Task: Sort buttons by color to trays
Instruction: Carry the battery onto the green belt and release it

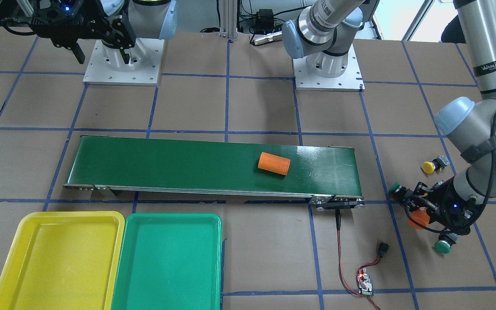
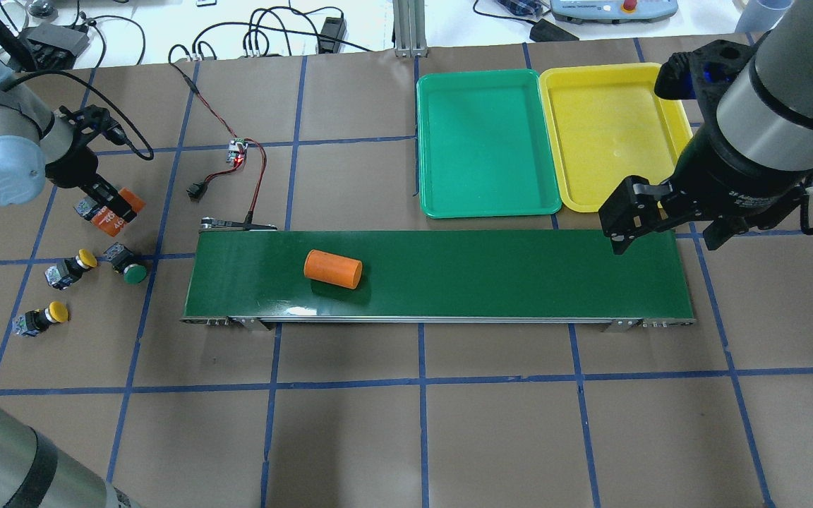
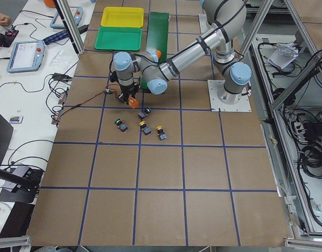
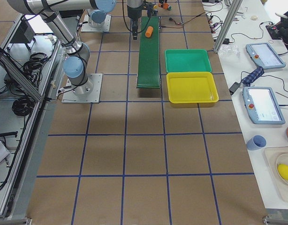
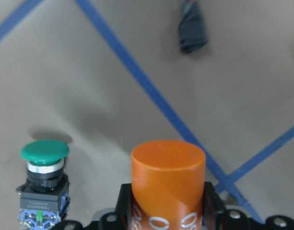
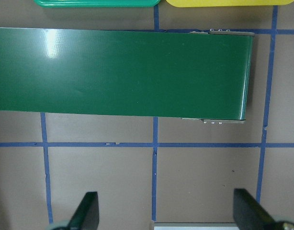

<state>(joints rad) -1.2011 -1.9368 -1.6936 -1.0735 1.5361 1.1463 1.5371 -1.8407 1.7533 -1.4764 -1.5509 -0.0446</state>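
Two yellow buttons point(image 2: 85, 258) point(image 2: 58, 312) and a green button point(image 2: 135, 274) lie on the table left of the belt. A second green button point(image 5: 44, 152) lies on its side beside my left gripper point(image 2: 113, 212), also visible in the front view point(image 1: 443, 246). That gripper is shut on an orange cylinder point(image 5: 168, 182), not on a button. My right gripper point(image 2: 663, 240) hangs open and empty over the belt's right end, its fingers point(image 6: 87, 213) spread wide. The green tray point(image 2: 488, 134) and the yellow tray point(image 2: 615, 134) sit side by side beyond the belt, both bare.
A long dark-green conveyor belt point(image 2: 491, 275) crosses the middle, with another orange cylinder point(image 2: 333, 269) lying on its left part. A small circuit board point(image 2: 237, 152) with red and black wires and a black plug point(image 2: 197, 189) lies near the belt's left end.
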